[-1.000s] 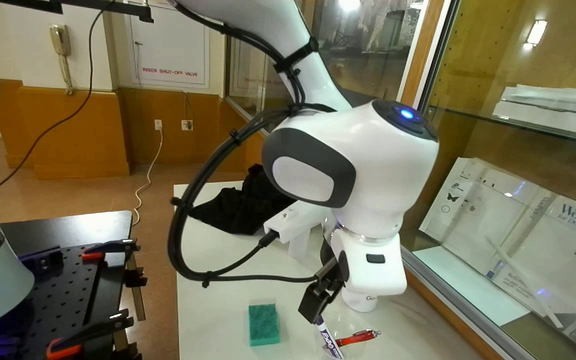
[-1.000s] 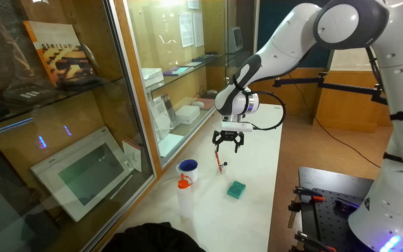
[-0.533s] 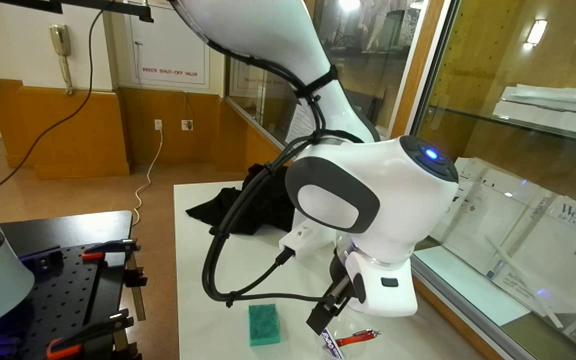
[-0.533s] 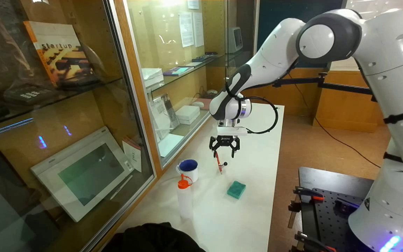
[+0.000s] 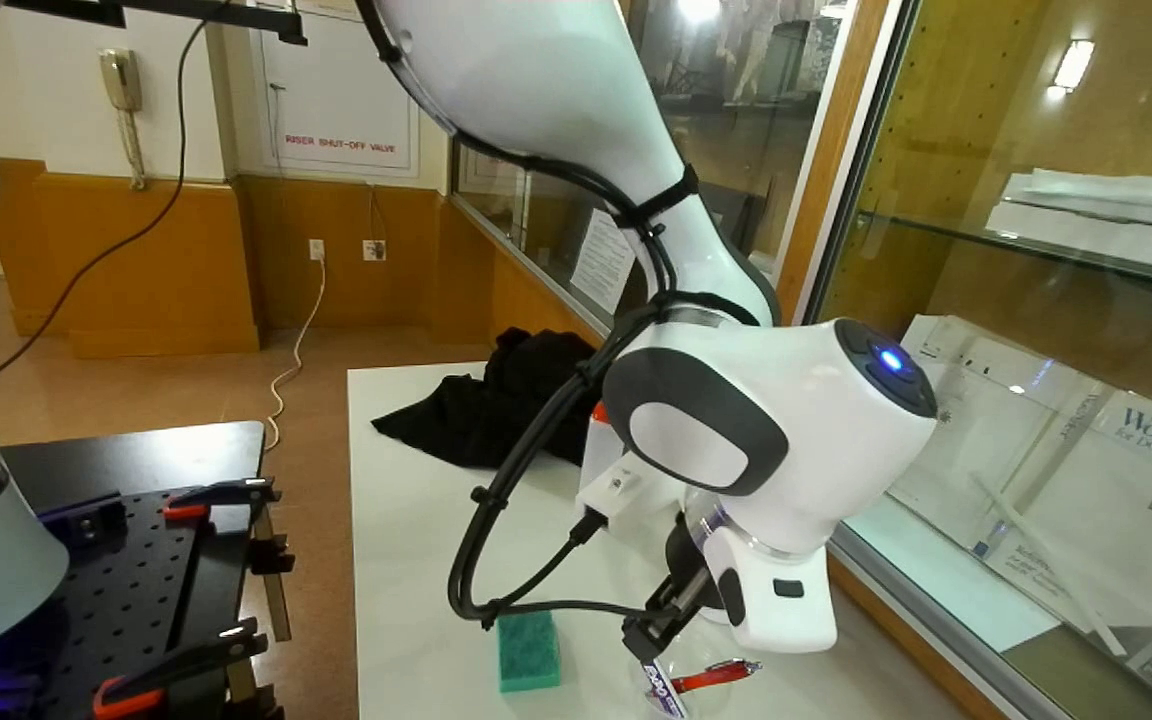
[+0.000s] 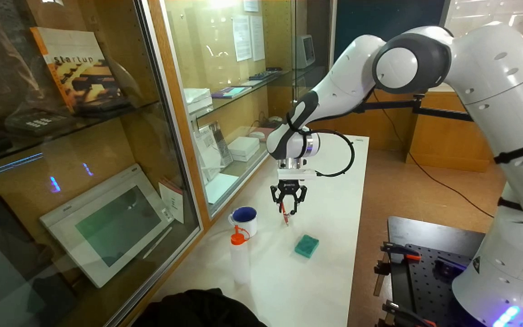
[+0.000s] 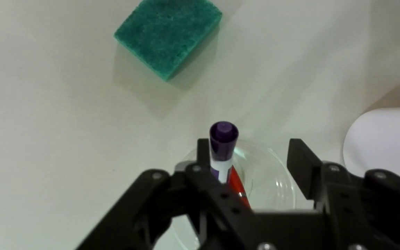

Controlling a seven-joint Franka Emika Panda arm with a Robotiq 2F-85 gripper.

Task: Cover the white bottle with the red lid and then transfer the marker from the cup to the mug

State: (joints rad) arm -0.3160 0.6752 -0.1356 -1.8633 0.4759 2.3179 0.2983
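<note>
The marker [image 7: 223, 146] has a purple end and a white body. It leans in a clear cup [image 7: 290, 184] beside a red pen [image 7: 237, 184]. My gripper [image 7: 250, 152] is open above the cup. The marker stands between its fingers, close to the left one in the wrist view; I cannot tell if they touch. The gripper also shows in both exterior views [image 5: 642, 645] [image 6: 287, 210]. The white bottle [image 6: 240, 263] stands upright, with the small red lid [image 6: 238, 230] on its red top. The mug [image 6: 249, 225], white with a blue inside, stands behind the bottle.
A green sponge [image 7: 168, 34] lies on the white table near the cup. The mug's side [image 7: 380, 142] is close to the right finger in the wrist view. A black cloth [image 6: 198, 311] lies near the bottle. A glass cabinet [image 6: 184, 181] borders the table.
The arm has moved down toward the cup, and the gripper has come down around the marker's upper end. The fingers stand closer together than before. The bottle, mug and sponge have not moved.
</note>
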